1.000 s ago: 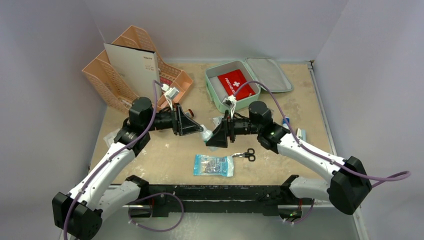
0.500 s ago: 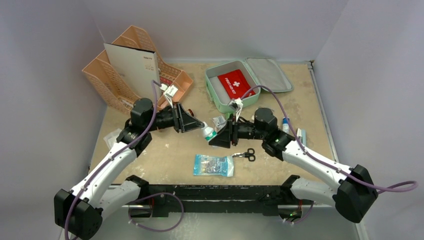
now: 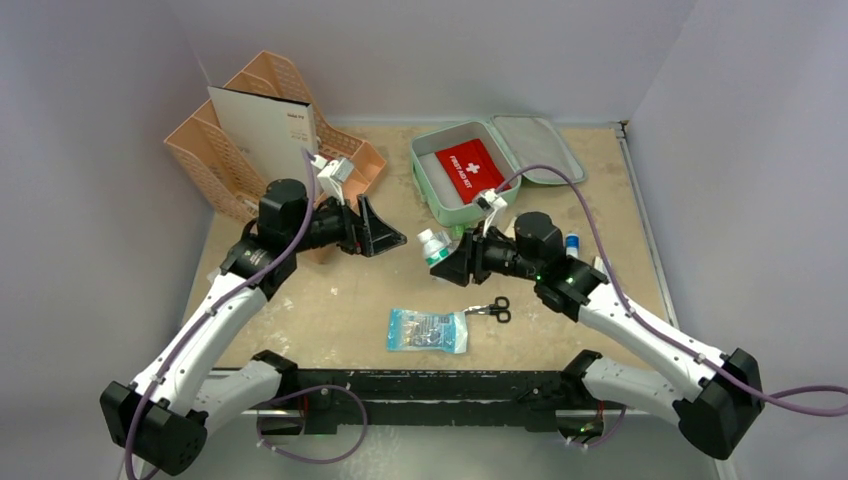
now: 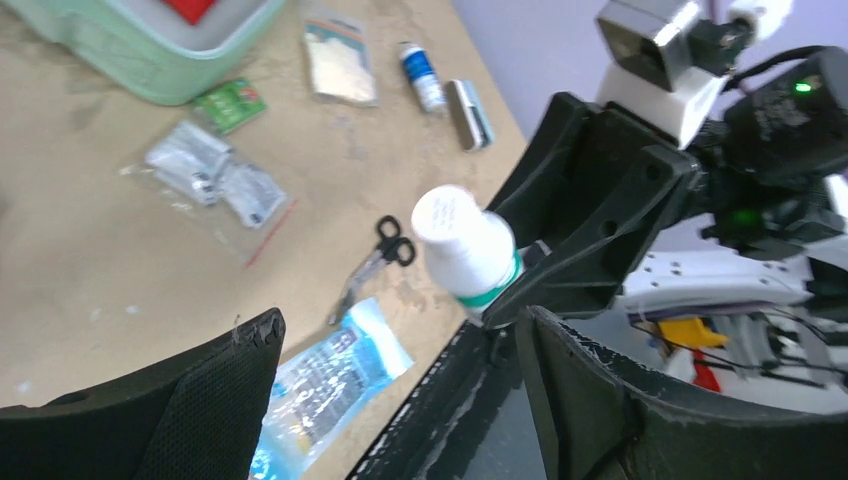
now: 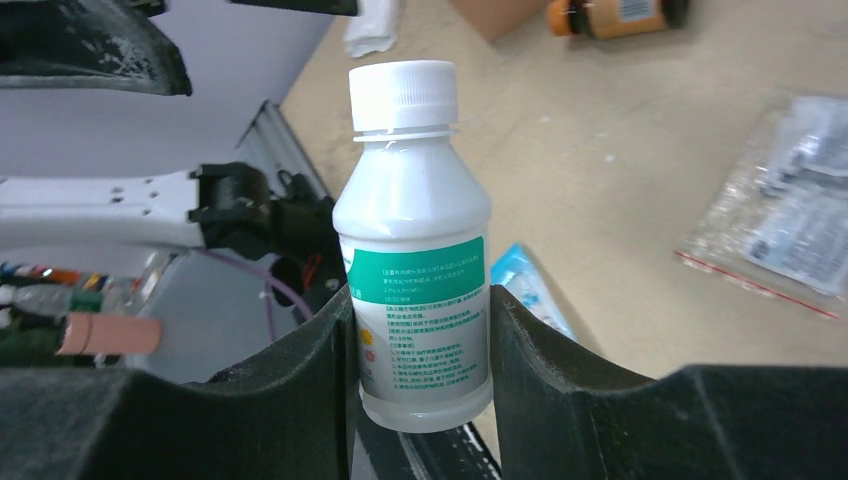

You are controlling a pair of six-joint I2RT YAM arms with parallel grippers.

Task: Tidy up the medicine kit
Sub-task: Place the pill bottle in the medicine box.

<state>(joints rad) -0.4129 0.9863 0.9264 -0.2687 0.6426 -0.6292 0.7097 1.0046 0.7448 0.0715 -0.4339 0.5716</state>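
Two arms angled inward, elbows out: R claw (image 5: 420, 300) grips white btl (image 5: 415, 230), L claw (image 4: 398, 322) wide.

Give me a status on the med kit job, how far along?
Early. Done: the red pouch lies in the open medicine kit. In hand: the right gripper clamps a white bottle; the left gripper is open and empty. Left: scissors, blue packet, clear bag and blue-capped vial lie loose on the table.
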